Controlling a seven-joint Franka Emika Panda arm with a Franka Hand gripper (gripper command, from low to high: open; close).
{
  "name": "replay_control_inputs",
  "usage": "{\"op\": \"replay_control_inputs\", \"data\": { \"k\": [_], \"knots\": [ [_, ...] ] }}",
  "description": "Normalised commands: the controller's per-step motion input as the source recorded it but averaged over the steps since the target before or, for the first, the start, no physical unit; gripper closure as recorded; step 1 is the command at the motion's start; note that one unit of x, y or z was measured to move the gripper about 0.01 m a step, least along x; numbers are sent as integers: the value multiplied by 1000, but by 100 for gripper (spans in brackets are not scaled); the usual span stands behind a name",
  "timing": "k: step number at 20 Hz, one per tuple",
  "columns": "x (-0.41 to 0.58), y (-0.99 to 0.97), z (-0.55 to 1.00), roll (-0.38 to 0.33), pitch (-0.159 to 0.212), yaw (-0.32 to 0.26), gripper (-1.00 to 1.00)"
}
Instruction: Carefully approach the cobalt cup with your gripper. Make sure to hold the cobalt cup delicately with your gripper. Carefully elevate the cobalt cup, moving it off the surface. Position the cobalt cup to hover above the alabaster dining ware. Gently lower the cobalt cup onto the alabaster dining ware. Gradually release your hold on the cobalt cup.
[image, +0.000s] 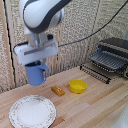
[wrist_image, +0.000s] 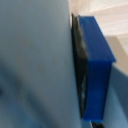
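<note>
The blue cup (image: 36, 74) hangs in the air under my gripper (image: 35, 63), its handle toward the exterior view's right. The gripper is shut on the cup's rim and holds it well above the wooden table. The white plate (image: 32, 111) with a speckled rim lies on the table below the cup, nearer the camera. In the wrist view the cup's blue-grey wall (wrist_image: 32, 65) fills most of the picture, with one dark blue fingertip pad (wrist_image: 95, 70) pressed flat against it.
A shallow yellow bowl (image: 77, 86) and a small orange-brown block (image: 58, 90) sit on the wooden table (image: 100, 105) to the exterior view's right of the plate. A dark metal toaster oven with a rack (image: 110, 60) stands at the far right. A woven screen backs the scene.
</note>
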Motion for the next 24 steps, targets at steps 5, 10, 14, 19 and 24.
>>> {"op": "replay_control_inputs", "data": {
  "k": [5,10,14,19,24],
  "knots": [
    [200,58,-462,-29,-9,56,100],
    [213,39,-480,-44,-3,53,100],
    [129,124,-465,-23,-1,63,100],
    [121,55,-326,-21,-5,45,100],
    [57,0,-135,0,-40,54,100]
  ]
}}
